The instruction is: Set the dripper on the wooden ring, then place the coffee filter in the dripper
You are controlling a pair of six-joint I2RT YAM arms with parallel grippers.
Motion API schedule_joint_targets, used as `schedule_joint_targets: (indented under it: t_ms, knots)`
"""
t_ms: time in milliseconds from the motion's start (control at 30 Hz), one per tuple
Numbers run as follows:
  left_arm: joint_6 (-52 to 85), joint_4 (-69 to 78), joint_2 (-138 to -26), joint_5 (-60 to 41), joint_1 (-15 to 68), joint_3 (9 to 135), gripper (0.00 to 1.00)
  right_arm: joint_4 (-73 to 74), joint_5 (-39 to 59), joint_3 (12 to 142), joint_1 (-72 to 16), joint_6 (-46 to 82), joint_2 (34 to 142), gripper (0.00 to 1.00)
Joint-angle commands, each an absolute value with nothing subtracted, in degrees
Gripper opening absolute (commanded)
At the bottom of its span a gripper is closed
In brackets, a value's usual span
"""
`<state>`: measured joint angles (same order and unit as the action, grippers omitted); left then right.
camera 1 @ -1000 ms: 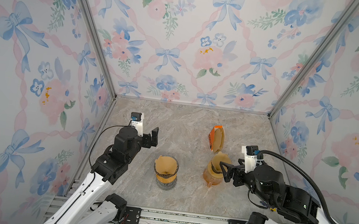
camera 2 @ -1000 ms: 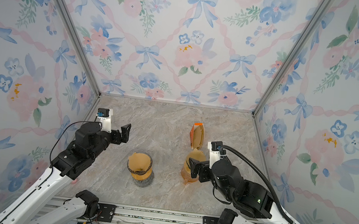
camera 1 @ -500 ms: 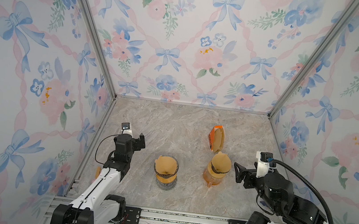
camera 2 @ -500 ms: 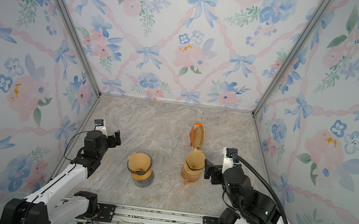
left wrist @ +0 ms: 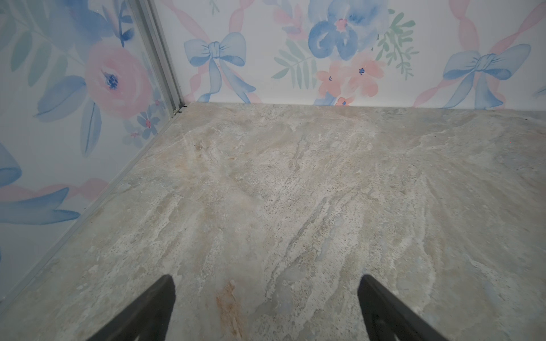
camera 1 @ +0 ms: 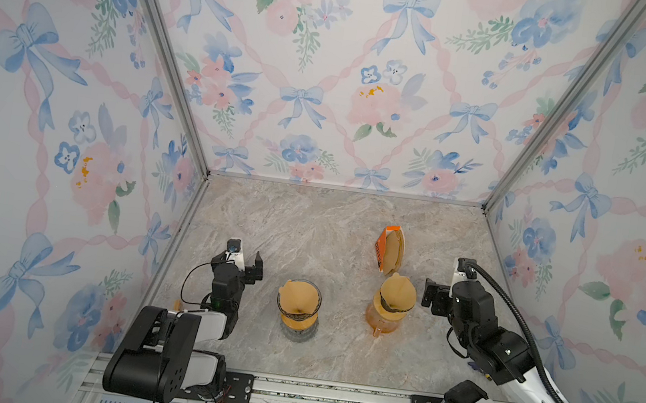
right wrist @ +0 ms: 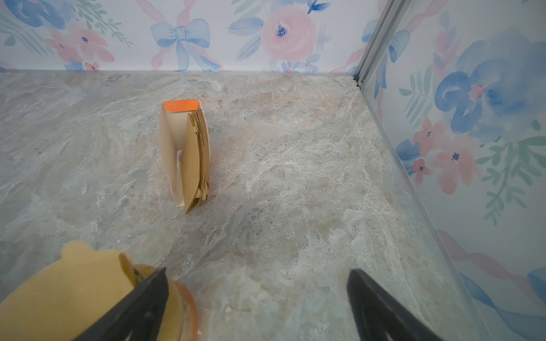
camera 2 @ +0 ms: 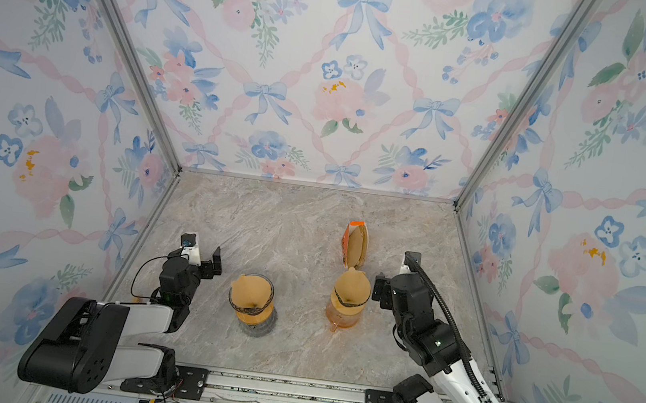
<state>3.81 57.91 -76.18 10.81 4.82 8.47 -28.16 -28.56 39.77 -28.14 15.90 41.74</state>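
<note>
Two drippers stand near the front of the table in both top views. A brown coffee filter sits open in the left dripper. Another coffee filter sits in the orange right dripper, and it shows as coffee filter in the right wrist view. My left gripper hangs open and empty left of the left dripper; the left wrist view shows only bare table between its fingertips. My right gripper is open and empty just right of the right dripper, one finger beside the filter.
An open orange-topped box of filters stands upright behind the right dripper, also seen as box in the right wrist view. Floral walls close in three sides. A metal rail runs along the front edge.
My right gripper has drawn away to the right from the right dripper's filter. My left arm has folded back and down, its gripper sinking toward the front left.
</note>
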Motion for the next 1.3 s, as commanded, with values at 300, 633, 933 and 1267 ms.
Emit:
schedule_joint_targets:
  t_ms: [300,633,933,1267]
  knots:
    - [0.9,70.5,-90.1,6.6,2.2,13.4,0.98,-6.9,-19.9,30.6,-11.3,9.8,48.7,0.96]
    - [1.0,70.6,-90.1,6.9,2.3,13.4,0.98,26.3,-23.3,19.1,-7.3,1.8,63.5,0.96]
    - [0.7,70.6,-90.1,6.8,2.5,13.4,0.98,45.4,-18.0,22.4,-6.2,-0.2,81.2,0.96]
    - [0.7,70.5,-90.1,6.8,2.5,13.4,0.98,51.5,-2.2,22.5,-1.1,0.8,88.5,0.96]
